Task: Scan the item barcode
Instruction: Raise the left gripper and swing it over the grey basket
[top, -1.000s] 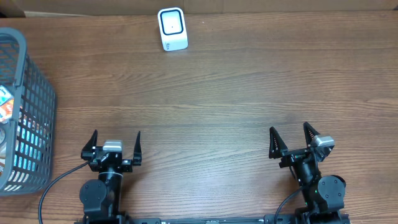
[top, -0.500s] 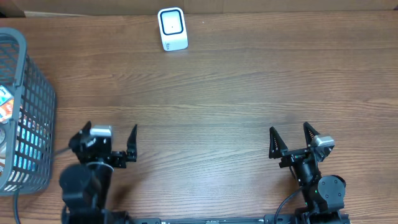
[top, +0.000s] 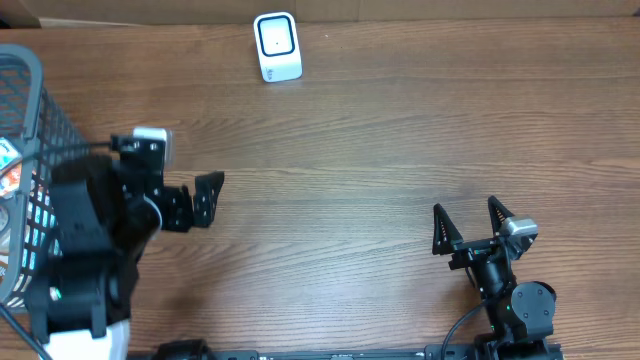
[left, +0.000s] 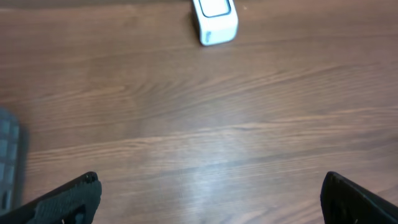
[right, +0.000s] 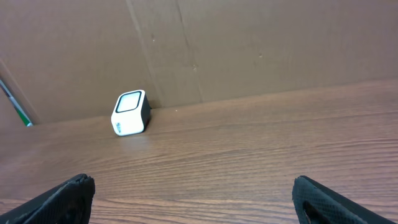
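Note:
The white barcode scanner (top: 277, 45) stands at the far edge of the wooden table; it also shows as the scanner (left: 214, 20) in the left wrist view and the scanner (right: 130, 112) in the right wrist view. The item is among the packets in the grey basket (top: 45, 150) at the left; an orange-and-white packet (top: 8, 168) shows there. My left gripper (top: 190, 198) is raised beside the basket, open and empty; its fingers (left: 65, 202) frame bare wood. My right gripper (top: 465, 213) rests open and empty at the near right, its fingers (right: 59, 199) wide apart.
A brown cardboard wall (right: 249, 50) rises behind the scanner along the table's far edge. The basket's grey corner (left: 7, 155) shows at the left edge of the left wrist view. Bare wood table (top: 400, 130) lies between the arms and the scanner.
My left arm has lifted from its rest pose and moved a little forward, gripper still open. The right arm has not moved.

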